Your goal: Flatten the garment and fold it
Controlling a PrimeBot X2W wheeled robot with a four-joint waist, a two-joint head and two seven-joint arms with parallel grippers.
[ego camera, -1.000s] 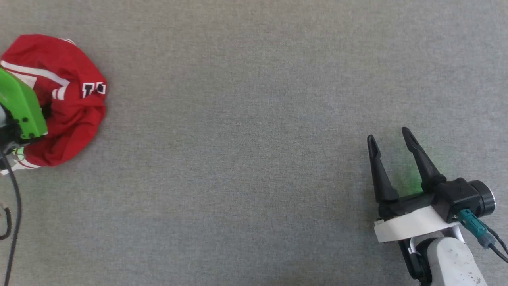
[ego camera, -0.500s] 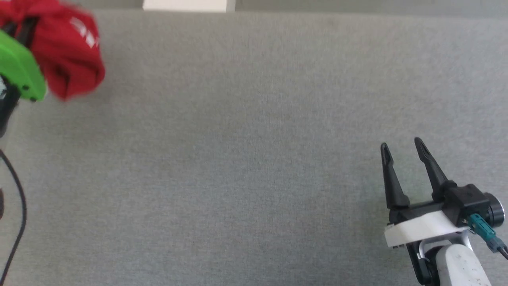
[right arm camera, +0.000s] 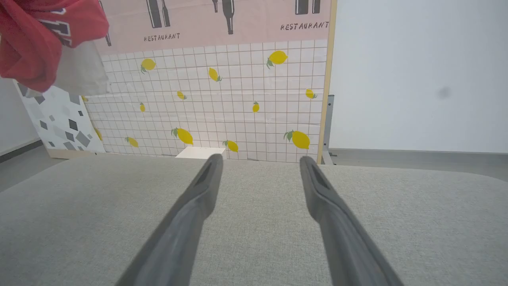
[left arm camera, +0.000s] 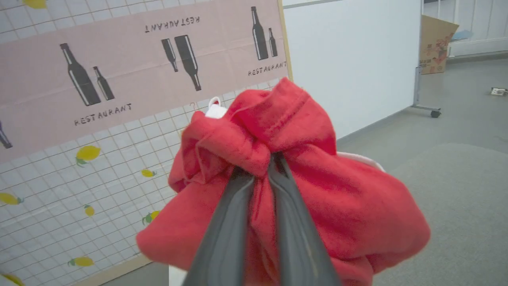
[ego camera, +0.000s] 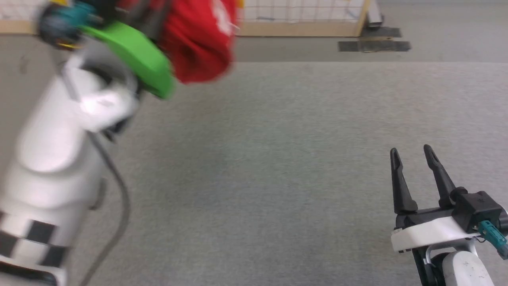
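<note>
The garment point(ego camera: 198, 39), a red jersey bunched into a lump, hangs in the air at the upper left of the head view, above the grey table. My left gripper point(left arm camera: 262, 163) is shut on a fold of the garment point(left arm camera: 317, 198), its two dark fingers pinched together in the red cloth. In the right wrist view the garment point(right arm camera: 35, 39) hangs at the top left with a bit of black lettering and white cloth showing. Well above the table at the lower right, my right gripper point(ego camera: 412, 157) stands open with nothing between its fingers point(right arm camera: 198, 198).
The grey cloth-covered table point(ego camera: 278, 159) spreads under both arms. Beyond its far edge stands a panel point(right arm camera: 222, 87) with a lemon grid and bottle prints. A white wall point(left arm camera: 349, 59) and a cardboard box point(left arm camera: 436, 43) lie farther off.
My left arm has lifted the garment off the table and carried it up and rightwards. The head view has tilted up, so the far panel now shows. The right gripper stays open.
</note>
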